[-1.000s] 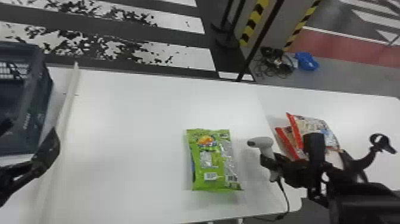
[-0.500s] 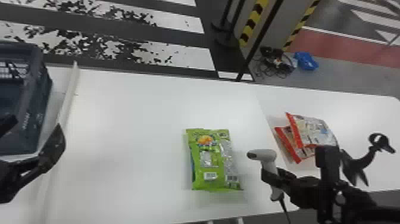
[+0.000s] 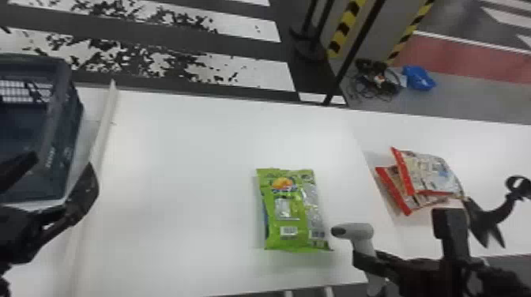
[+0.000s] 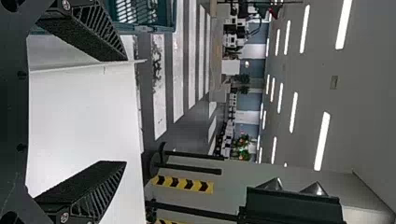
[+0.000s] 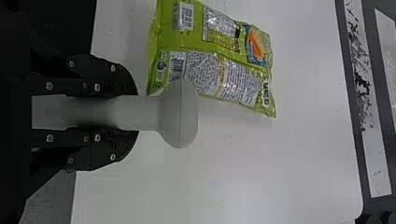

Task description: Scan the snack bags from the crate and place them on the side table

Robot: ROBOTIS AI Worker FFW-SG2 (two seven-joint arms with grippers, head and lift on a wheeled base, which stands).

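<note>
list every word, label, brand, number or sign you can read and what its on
None can be quoted with certainty.
Green snack bag: logo, barcodes and text panels, too small or blurred to read.
Two red-edged snack bags: print, too blurred to read.
Crate: pale marks on its side, too blurred to read.

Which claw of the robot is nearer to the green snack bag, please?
Right. The right claw grips the scanner just to the right of the green bag; the left claw is well to its left, by the crate.
</note>
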